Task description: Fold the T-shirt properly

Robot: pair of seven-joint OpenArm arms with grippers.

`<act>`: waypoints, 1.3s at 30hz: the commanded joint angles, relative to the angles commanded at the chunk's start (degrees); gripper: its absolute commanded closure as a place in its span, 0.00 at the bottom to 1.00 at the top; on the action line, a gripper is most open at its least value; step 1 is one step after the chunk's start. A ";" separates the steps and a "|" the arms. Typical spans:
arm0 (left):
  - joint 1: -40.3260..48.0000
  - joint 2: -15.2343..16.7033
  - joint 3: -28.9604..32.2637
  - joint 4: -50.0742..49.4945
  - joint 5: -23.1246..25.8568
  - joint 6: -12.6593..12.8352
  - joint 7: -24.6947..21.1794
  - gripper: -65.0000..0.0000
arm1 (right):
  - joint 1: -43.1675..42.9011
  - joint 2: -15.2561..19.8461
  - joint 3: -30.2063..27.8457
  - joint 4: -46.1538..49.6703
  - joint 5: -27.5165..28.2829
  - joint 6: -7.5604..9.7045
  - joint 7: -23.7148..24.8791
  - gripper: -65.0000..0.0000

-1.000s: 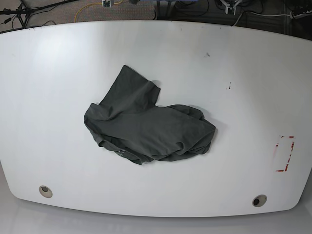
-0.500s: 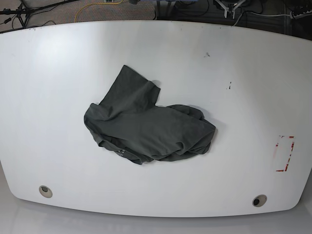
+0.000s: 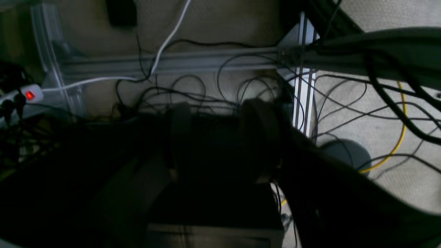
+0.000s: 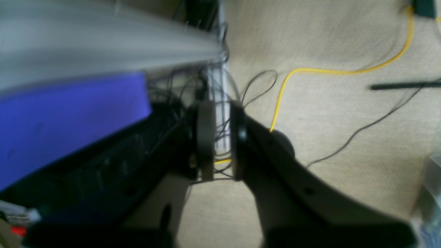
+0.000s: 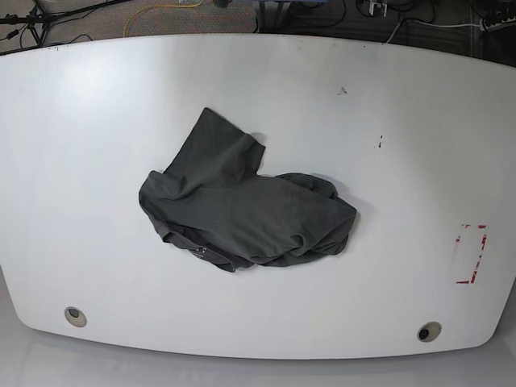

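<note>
So we're looking at the big white table (image 5: 97, 121) first, and honestly nothing on it has budged compared with a second ago: same bare surface, same red-marked patch (image 5: 470, 255) near its right edge, same two round holes along the front. The only thing that shifted at all is some pale gear past the far edge, top left and top right of the base view, which has slid out a bit (we reckon that's the arms stirring behind the table, but we can't really tell). For the task that means folding hasn't begun; nothing has touched the cloth yet. The T-shirt (image 5: 242, 210) sits a little left of the table's middle, still a crumpled heap, not spread flat. Its long axis runs roughly left to right with a slight downward tilt toward the right, and one flat flap, likely a sleeve or hem corner, pokes up toward the far edge at upper left. There's a small pale tag (image 5: 201, 252) at the near lower-left edge, so the collar probably faces us. The right claw (image 4: 220, 137) hangs over the carpet with its fingers nearly together, only a narrow gap, gripping nothing. The left claw (image 3: 220, 144) is dark and blurry, fingers apart, empty.
</note>
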 joint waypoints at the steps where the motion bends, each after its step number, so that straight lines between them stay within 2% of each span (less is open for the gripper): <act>1: 0.49 0.00 -0.01 0.61 0.02 0.00 -0.06 0.61 | -0.44 -0.06 -0.02 0.64 -0.02 -0.09 0.02 0.89; 5: 3.90 0.04 -0.05 3.90 -0.28 -0.08 -0.42 0.61 | -2.78 0.06 0.13 3.23 0.04 0.53 -0.22 0.89; 7: 9.49 -0.10 -0.29 10.16 -0.57 -0.06 -1.84 0.61 | -7.91 0.03 0.01 9.64 0.30 1.36 -1.09 0.89; 21: 20.08 -0.82 -0.87 23.75 -0.18 -0.19 -3.68 0.60 | -16.76 0.18 -0.33 22.10 0.84 1.37 -4.17 0.89; 23: 24.96 -1.35 -1.27 32.07 -0.32 -0.18 -3.94 0.60 | -21.99 0.07 -1.37 30.06 1.05 1.83 -5.13 0.89; 35: 29.64 -1.46 -1.90 39.05 -0.78 -0.17 -2.19 0.61 | -26.80 -0.43 -1.34 38.56 1.28 1.93 -6.18 0.89; 37: 33.91 -1.49 -2.47 45.73 -1.82 -0.11 0.04 0.62 | -30.54 -1.17 0.55 46.98 1.76 1.83 -6.07 0.89; 39: 34.58 -1.51 -2.81 46.69 -1.92 -0.09 0.65 0.62 | -31.09 -1.22 0.77 48.05 1.78 1.91 -6.03 0.89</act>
